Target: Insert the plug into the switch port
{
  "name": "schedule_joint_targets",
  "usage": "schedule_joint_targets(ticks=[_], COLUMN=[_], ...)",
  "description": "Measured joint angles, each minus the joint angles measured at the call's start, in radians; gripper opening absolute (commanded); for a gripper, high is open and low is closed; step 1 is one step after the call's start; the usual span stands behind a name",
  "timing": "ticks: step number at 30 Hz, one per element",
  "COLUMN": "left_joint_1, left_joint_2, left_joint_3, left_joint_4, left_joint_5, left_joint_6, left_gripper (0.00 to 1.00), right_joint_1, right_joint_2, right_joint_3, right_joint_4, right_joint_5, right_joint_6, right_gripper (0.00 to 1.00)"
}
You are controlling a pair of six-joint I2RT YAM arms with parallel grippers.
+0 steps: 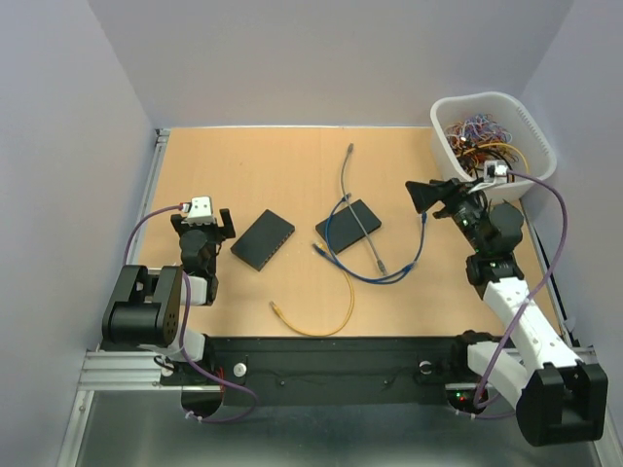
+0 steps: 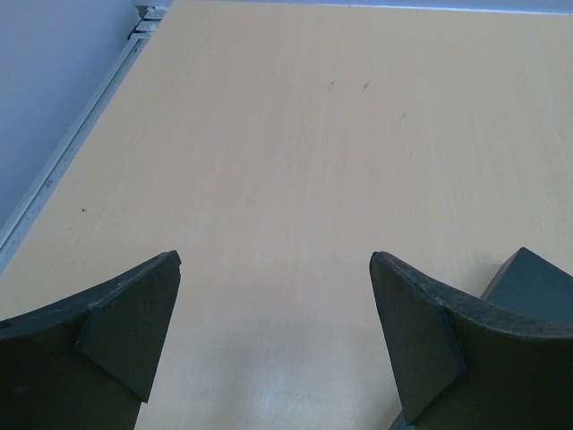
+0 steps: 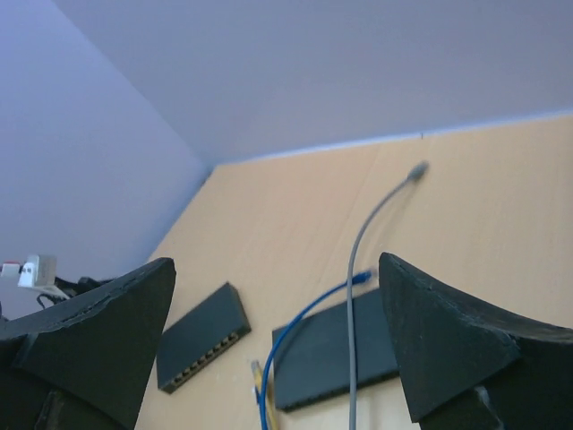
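Observation:
Two black switches lie on the wooden table: the left switch [image 1: 263, 239] [image 3: 201, 336] shows its row of ports in the right wrist view, and the right switch [image 1: 348, 226] [image 3: 331, 354] has a grey cable [image 1: 362, 222] [image 3: 354, 269] draped over it. The grey plug [image 1: 349, 149] [image 3: 416, 170] lies at the far end. A blue cable [image 1: 375, 279] loops by the right switch, with its blue plug [image 3: 361, 278] at that switch's edge. A yellow cable [image 1: 311, 333] ends in a plug [image 3: 257, 370] between the switches. My left gripper [image 1: 222, 222] [image 2: 276, 258] is open, empty, just left of the left switch [image 2: 537, 278]. My right gripper [image 1: 423, 195] [image 3: 276, 262] is open, empty, raised right of the cables.
A white basket [image 1: 531, 122] full of tangled cables stands at the back right corner. Grey walls enclose the table on three sides, and a metal rail [image 1: 151, 195] runs along its left edge.

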Motion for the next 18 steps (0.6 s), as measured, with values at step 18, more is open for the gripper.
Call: schedule_joint_targets(ticks=[18], left_joint_1=[-0.005], left_joint_2=[-0.218], left_joint_3=[0.150], left_joint_4=[-0.316], left_joint_5=[-0.091], left_joint_6=[-0.082], left_gripper=[0.99], right_joint_1=[0.593], right_joint_2=[0.290], right_joint_3=[0.362], right_joint_4=[-0.688], right_joint_5=[0.301], right_joint_6=[-0.249], right_gripper=[0.90])
